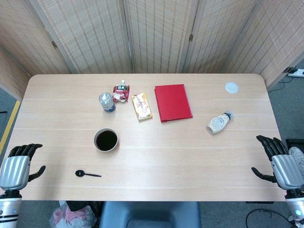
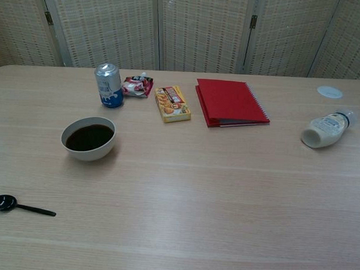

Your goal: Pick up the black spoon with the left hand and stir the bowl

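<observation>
Black spoon (image 1: pixel 87 174) untouched, lower left; left hand (image 1: pixel 18 167) and right hand (image 1: pixel 280 161) empty, fingers apart. Next: reach, pinch handle, then bowl (image 1: pixel 106 140).

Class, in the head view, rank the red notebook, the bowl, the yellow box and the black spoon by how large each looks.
Largest to smallest:
1. red notebook
2. bowl
3. yellow box, close to the bowl
4. black spoon
</observation>
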You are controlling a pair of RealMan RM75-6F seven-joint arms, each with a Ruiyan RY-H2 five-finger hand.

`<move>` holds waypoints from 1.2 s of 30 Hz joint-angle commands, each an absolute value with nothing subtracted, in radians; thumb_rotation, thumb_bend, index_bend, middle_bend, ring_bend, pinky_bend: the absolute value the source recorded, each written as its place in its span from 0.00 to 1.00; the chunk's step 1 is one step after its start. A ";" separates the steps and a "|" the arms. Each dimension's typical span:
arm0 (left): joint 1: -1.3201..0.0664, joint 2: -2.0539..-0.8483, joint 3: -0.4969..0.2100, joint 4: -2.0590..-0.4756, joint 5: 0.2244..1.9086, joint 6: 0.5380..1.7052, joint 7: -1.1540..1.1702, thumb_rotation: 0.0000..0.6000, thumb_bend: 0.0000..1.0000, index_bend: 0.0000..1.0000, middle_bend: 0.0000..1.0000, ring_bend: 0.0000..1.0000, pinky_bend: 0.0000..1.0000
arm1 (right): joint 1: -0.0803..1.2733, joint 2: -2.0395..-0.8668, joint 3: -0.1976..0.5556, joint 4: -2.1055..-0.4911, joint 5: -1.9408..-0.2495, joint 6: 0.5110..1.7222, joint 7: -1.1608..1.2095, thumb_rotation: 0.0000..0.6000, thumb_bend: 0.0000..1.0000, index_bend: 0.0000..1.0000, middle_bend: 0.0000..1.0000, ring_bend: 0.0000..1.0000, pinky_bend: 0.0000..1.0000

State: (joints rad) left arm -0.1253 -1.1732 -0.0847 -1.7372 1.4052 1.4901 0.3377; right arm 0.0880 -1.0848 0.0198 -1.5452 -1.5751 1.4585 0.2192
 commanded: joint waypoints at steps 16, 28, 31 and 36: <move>-0.119 -1.165 -0.073 -1.741 1.419 1.494 0.321 1.00 0.25 0.30 0.33 0.28 0.26 | 0.081 -1.080 0.016 -1.548 -1.589 1.483 0.221 1.00 0.14 0.00 0.09 0.10 0.08; -0.140 -1.167 -0.067 -1.722 1.459 1.471 0.285 1.00 0.25 0.32 0.33 0.28 0.26 | 0.062 -1.072 0.012 -1.560 -1.599 1.518 0.215 1.00 0.14 0.00 0.09 0.10 0.08; -0.157 -1.176 -0.059 -1.711 1.489 1.453 0.276 1.00 0.25 0.33 0.33 0.28 0.26 | 0.061 -1.072 0.012 -1.561 -1.598 1.519 0.213 1.00 0.14 0.00 0.09 0.10 0.08; -0.191 -1.194 -0.054 -1.696 1.519 1.412 0.265 1.00 0.25 0.34 0.33 0.31 0.31 | 0.060 -1.072 0.013 -1.562 -1.597 1.519 0.213 1.00 0.14 0.00 0.09 0.10 0.08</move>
State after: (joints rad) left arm -0.1827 -1.1877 -0.0561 -1.7018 1.5119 1.4201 0.2700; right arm 0.0602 -1.0716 0.0127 -1.5618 -1.5968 1.5191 0.2126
